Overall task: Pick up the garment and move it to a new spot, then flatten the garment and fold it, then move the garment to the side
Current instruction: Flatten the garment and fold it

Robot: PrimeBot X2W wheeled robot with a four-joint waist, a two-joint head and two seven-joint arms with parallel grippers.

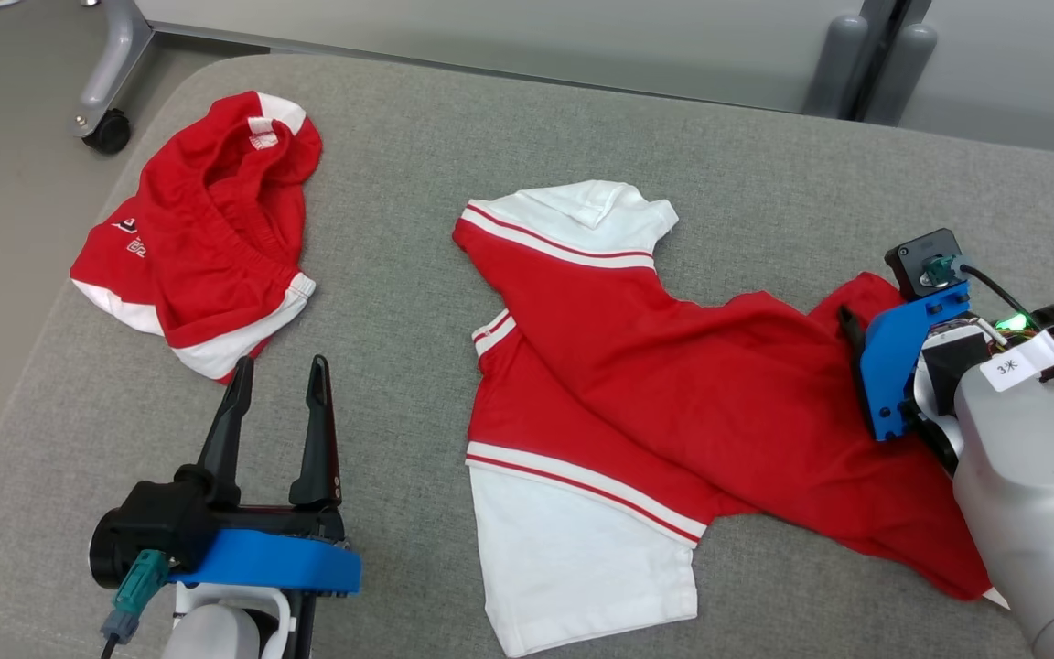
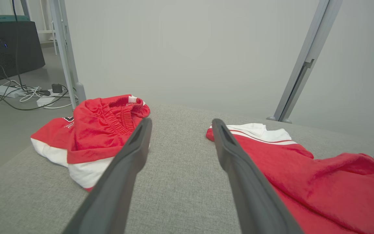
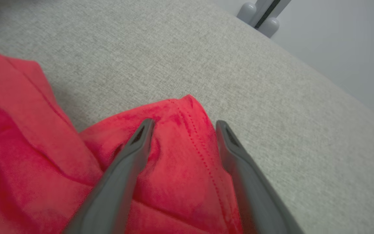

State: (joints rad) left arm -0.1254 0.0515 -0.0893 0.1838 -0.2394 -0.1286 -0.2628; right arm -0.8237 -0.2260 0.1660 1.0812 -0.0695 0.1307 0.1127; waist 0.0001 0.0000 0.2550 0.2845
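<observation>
Though askew, shirt [image 1: 637, 366] on cushion [image 1: 417, 156].

Grey fabric cushion [image 1: 417, 156], red-and-white shirt [image 1: 637, 366] spread out, red shorts [image 1: 207, 238] crumpled

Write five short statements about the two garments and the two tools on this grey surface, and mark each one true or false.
1. The left tool is open and holds nothing. True.
2. The red shorts lie to the left of the red-and-white shirt, apart from it. True.
3. The right tool is shut on the red shorts. False: its jaws stand open at a hemmed red corner of the red-and-white shirt.
4. The shirt is folded into a neat square. False: it lies spread out and rumpled, with both white sleeves showing.
5. Both garments lie on the grey fabric surface. True.
</observation>
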